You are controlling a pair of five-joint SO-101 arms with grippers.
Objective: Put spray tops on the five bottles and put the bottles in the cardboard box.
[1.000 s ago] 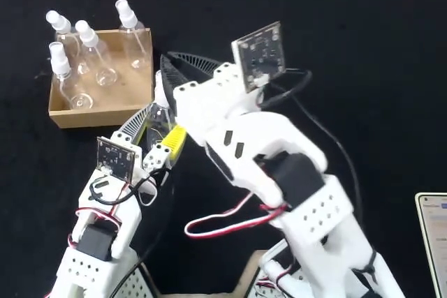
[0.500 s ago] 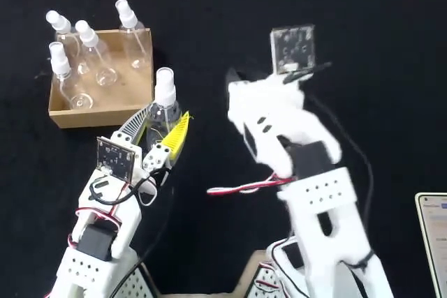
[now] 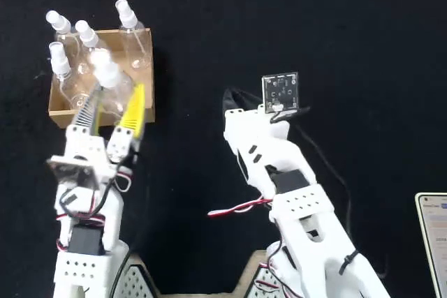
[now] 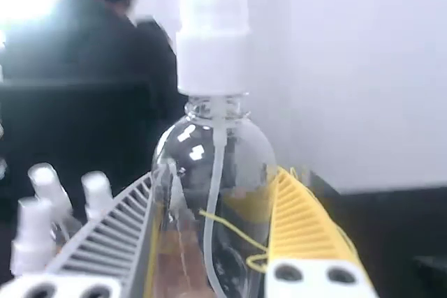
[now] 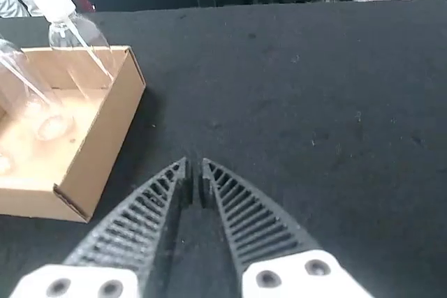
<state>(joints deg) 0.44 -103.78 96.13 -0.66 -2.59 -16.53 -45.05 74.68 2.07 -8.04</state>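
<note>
Step in hand, as I judge it: setting the fifth clear plastic bottle with white spray top (image 3: 110, 78) into the brown cardboard box (image 3: 148, 61). To do this well, I should keep it upright, descend clear of the four capped bottles (image 3: 70, 54) standing inside, and release only once the base is seated. My left pincer (image 3: 117, 94) is clamped on the bottle's body, over the box's near edge. My right pincer (image 5: 194, 172) is all but closed and empty, above the black bench (image 5: 314, 102).
</note>
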